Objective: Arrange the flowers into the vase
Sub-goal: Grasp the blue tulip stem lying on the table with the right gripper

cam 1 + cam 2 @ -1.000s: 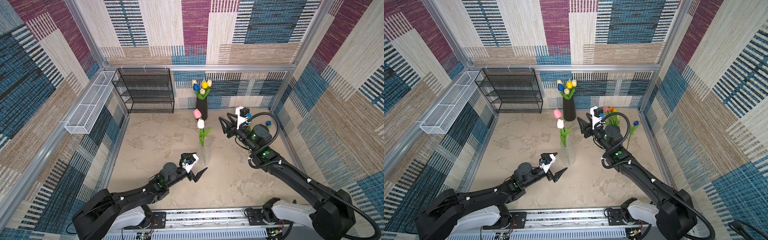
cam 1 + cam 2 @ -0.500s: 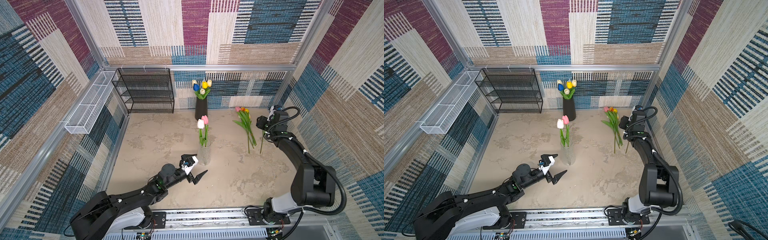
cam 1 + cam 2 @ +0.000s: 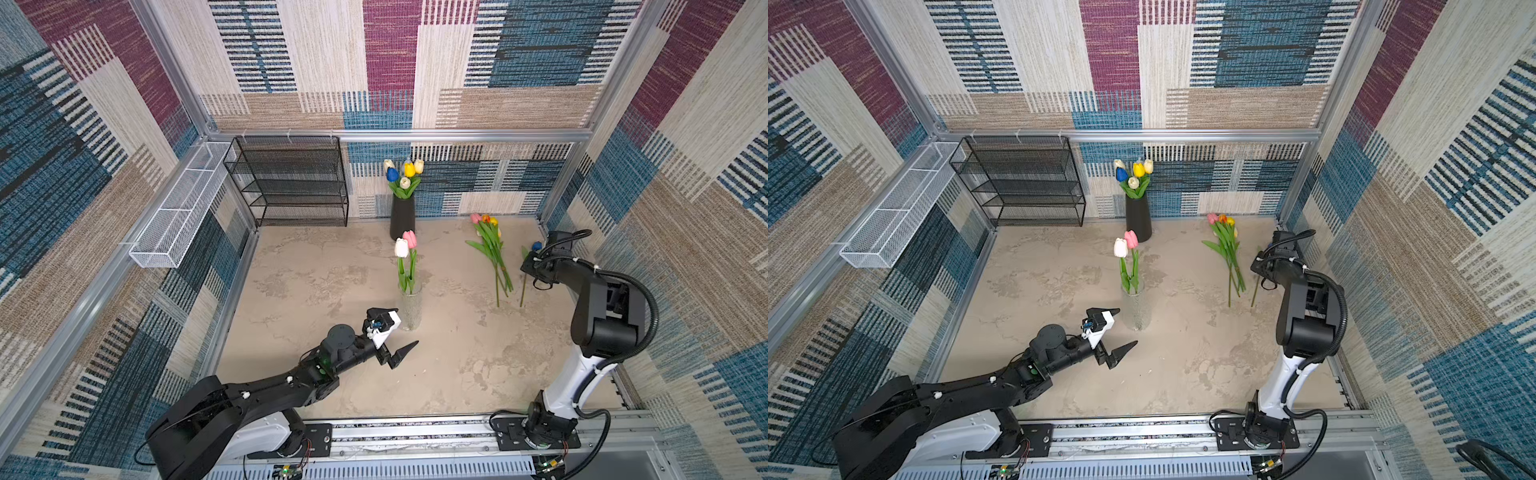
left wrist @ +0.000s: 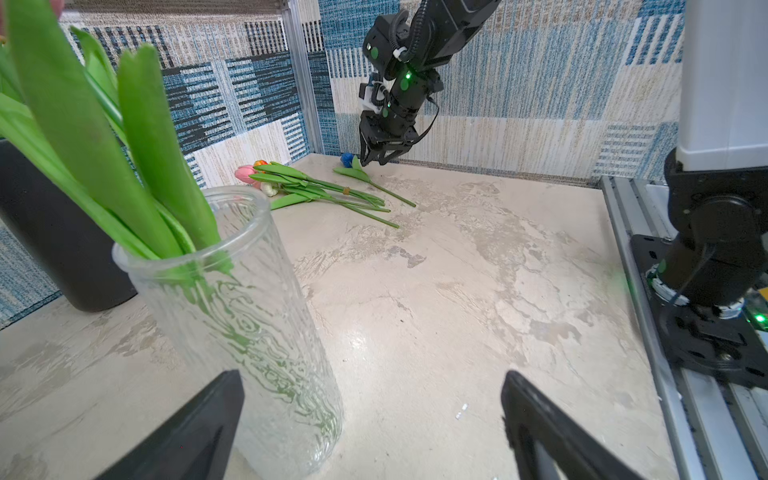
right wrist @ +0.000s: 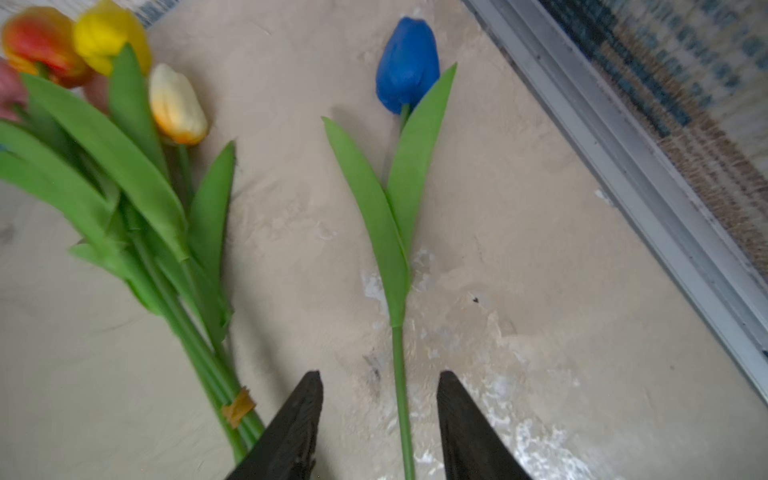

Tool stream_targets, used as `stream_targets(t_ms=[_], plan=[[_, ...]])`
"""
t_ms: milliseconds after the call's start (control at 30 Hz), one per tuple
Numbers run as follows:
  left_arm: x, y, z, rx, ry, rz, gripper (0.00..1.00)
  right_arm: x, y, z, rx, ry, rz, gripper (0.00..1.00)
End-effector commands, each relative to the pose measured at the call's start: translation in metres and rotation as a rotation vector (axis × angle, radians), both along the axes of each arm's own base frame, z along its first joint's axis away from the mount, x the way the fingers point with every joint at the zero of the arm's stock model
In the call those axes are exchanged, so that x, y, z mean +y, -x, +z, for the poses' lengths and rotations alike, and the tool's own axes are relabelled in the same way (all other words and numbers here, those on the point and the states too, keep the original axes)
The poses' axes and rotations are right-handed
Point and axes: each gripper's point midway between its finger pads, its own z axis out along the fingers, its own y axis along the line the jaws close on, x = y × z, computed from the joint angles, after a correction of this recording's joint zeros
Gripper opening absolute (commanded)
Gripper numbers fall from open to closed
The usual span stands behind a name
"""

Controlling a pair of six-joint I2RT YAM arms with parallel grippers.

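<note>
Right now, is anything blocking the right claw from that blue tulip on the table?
Nothing visible. The right gripper hangs open over the blue tulip, its bare stem between the jaws; the tied bunch lies beside it, apart.

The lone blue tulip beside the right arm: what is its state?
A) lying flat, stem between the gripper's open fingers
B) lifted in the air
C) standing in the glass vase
A: the blue tulip lies flat on the table, its stem running untouched between the spread fingers of the right gripper.
</note>
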Motion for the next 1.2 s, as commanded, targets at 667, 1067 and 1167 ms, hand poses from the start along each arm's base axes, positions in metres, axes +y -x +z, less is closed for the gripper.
stream_targets(t_ms=[667, 1067, 1167], plan=[[-0.005, 0.0, 0.004, -0.005, 0.005, -0.021, 0.99, 0.014, 0.002, -0.055, 0.211, 0.031, 0.067, 0.05], [-0.005, -0.001, 0.003, -0.005, 0.0, -0.017, 0.99, 0.031, -0.013, 0.008, 0.005, -0.027, 0.114, 0.0], [-0.005, -0.001, 0.003, -0.003, 0.0, -0.017, 0.99, 0.042, -0.016, 0.04, -0.106, -0.047, 0.15, 0.0]])
